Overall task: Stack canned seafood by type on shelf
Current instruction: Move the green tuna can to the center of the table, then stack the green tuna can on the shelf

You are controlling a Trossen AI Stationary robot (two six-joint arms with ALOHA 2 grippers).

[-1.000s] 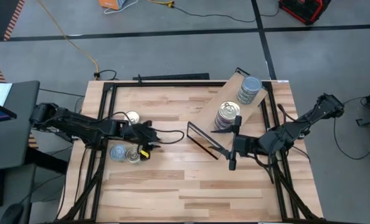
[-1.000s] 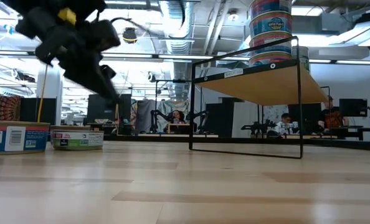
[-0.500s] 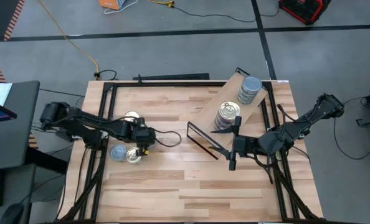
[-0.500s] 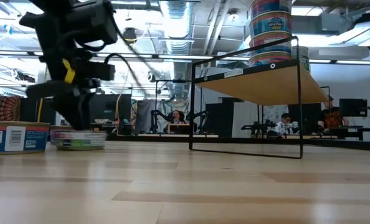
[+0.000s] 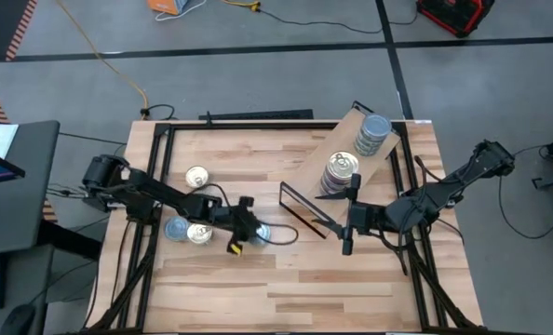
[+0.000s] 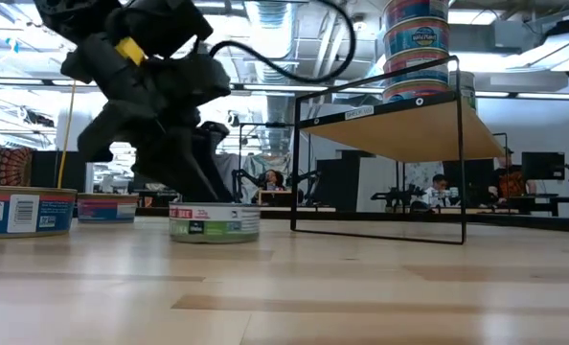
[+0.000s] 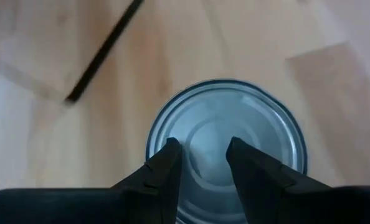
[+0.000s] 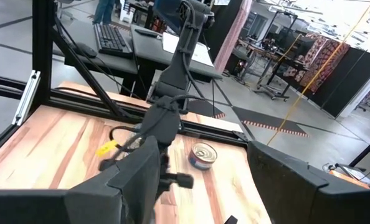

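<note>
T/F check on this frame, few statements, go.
1. Two stacks of tins, gold-lidded stack and blue-lidded stack, stand on the shelf. True.
2. The left hand is over a blue-lidded tin on the tabletop. True.
3. The right hand holds a tin. False: open, empty, beside the shelf.
4. Every tin is shelved. False: a gold-lidded tin, among others, lies on the tabletop.

Under your left gripper [image 5: 255,232] sits a light blue-lidded tin [image 7: 227,138] with a white, green and red label band. Two more tins [image 5: 187,231] show one pale blue lid and one gold; a lone gold-lidded tin [image 5: 197,176] lies apart. Your shelf [image 5: 349,140] is light wood on a black frame, carrying a gold-topped stack [image 5: 340,173] and a blue-topped stack [image 5: 373,132].
</note>
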